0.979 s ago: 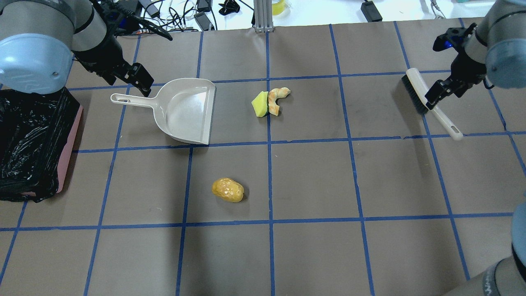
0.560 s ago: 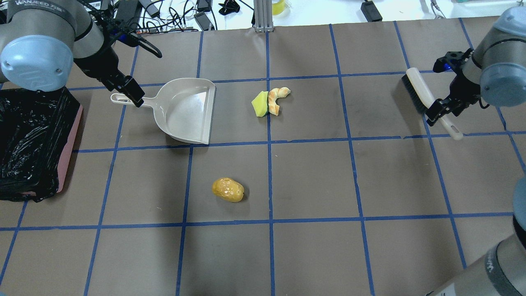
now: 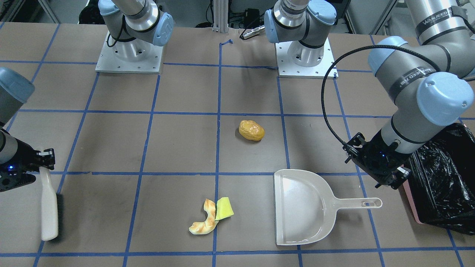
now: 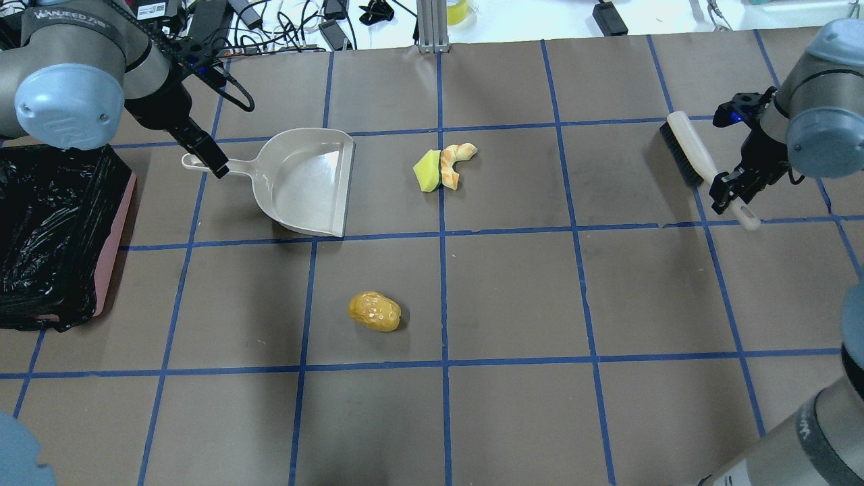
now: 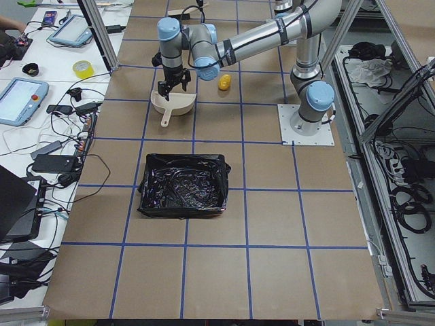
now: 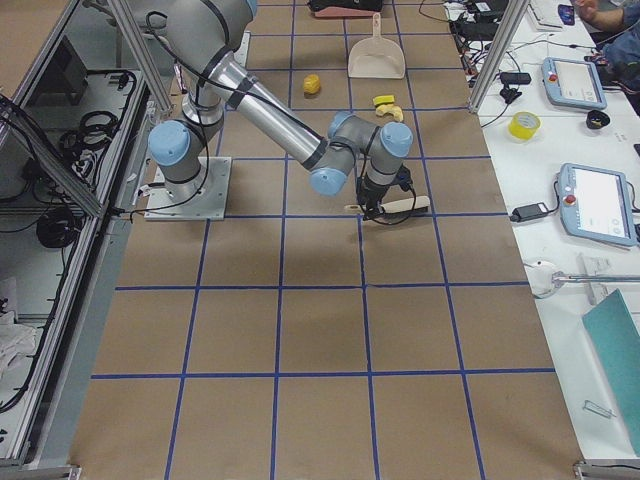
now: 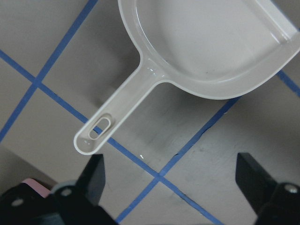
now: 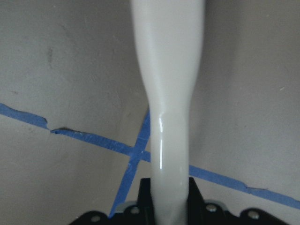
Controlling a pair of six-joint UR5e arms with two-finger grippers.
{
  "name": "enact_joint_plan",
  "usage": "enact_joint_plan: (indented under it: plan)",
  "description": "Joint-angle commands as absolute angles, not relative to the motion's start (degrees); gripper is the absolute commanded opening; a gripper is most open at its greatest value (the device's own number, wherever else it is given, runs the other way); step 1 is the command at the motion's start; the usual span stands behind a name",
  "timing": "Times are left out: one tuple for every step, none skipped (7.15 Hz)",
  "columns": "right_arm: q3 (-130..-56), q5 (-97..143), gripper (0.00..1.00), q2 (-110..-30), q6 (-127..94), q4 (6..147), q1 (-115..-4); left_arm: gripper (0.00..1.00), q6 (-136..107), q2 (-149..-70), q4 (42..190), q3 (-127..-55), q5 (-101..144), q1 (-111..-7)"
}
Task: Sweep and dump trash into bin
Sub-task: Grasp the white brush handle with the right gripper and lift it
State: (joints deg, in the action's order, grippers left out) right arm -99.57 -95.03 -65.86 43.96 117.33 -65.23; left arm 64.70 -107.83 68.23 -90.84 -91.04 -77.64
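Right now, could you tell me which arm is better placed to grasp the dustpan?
Left: the left gripper hangs open by the dustpan's handle; the right gripper clasps the brush, far off.

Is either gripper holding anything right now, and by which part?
The right gripper appears clamped on the brush, on its handle. The left gripper is open above the handle end of the dustpan and holds nothing.
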Motion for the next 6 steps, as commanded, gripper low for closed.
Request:
enact_joint_plan:
  plan:
    - [-99.06,-95.36,0.15,-66.27,42.55,116.99,-65.3,0.99,77.92,-110.47,66.72,-88.61,-90.88,-77.08]
    - [-98.27,-95.19,0.14,-67.66,38.97,116.63,-66.09,0.99,78.05,-110.91,66.71,-87.9,-90.79,-77.08]
    - [-97.48,-95.27,0.11,-69.33,35.28,115.15,-68.79,0.99,78.13,-111.18,66.71,-87.8,-89.57,-77.08]
    - [-95.99,-97.71,0.05,-69.26,31.33,114.96,-73.34,0.99,78.31,-111.79,66.62,-87.72,-88.95,-77.08]
    - [-94.67,-98.34,0.01,-69.43,22.15,111.92,-78.78,0.99,81.88,-112.32,66.27,-87.63,-88.95,-77.08]
    - [-92.05,-98.44,0.0,-68.91,14.49,108.32,-85.19,0.99,89.14,-113.89,64.62,-86.58,-89.03,-77.08]
